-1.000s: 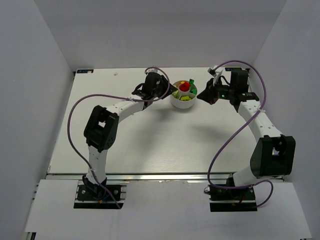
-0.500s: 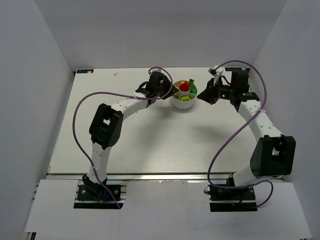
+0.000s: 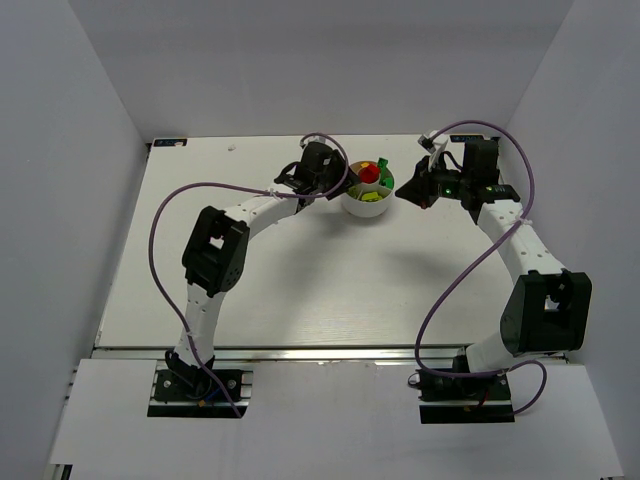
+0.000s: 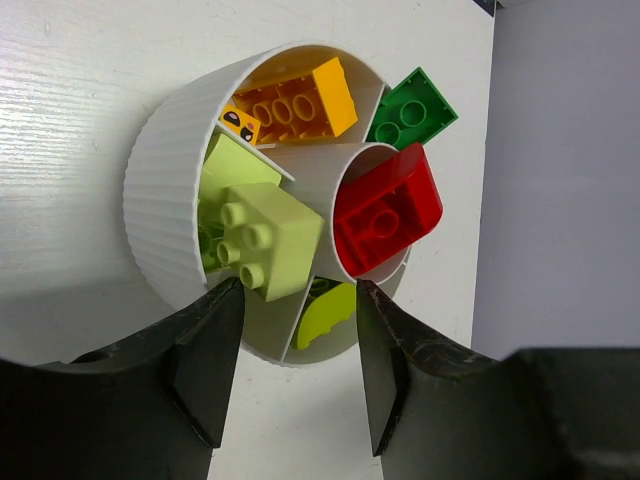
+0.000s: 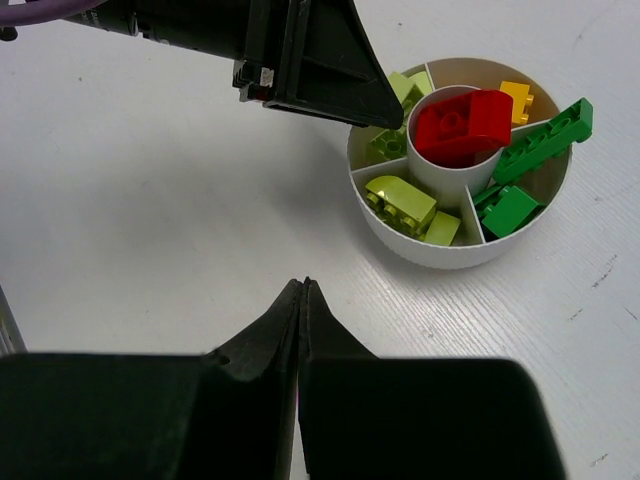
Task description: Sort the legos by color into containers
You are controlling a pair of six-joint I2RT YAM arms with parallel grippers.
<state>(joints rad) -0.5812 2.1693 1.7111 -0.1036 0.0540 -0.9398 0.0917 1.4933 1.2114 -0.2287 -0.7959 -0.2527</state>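
Observation:
The round white dish (image 4: 160, 200) holds all the legos in view. A red brick (image 4: 388, 210) fills the central cup. Orange-yellow bricks (image 4: 300, 100) and a dark green brick (image 4: 412, 110) sit in far sections, with lime bricks (image 4: 265, 235) in the near ones. My left gripper (image 4: 295, 320) is open over the dish's near rim. Nothing sits between its fingers, and the big lime brick lies just past the left fingertip (image 4: 225, 300). My right gripper (image 5: 303, 285) is shut and empty on the other side of the dish (image 5: 440, 255), a short way from it.
In the top view the dish (image 3: 365, 208) stands at the table's far middle, with the left gripper (image 3: 335, 180) and right gripper (image 3: 405, 190) on either side. White walls enclose the table on three sides. Purple cables loop above both arms.
The left arm has edged right, closer to the dish. The right arm has not moved.

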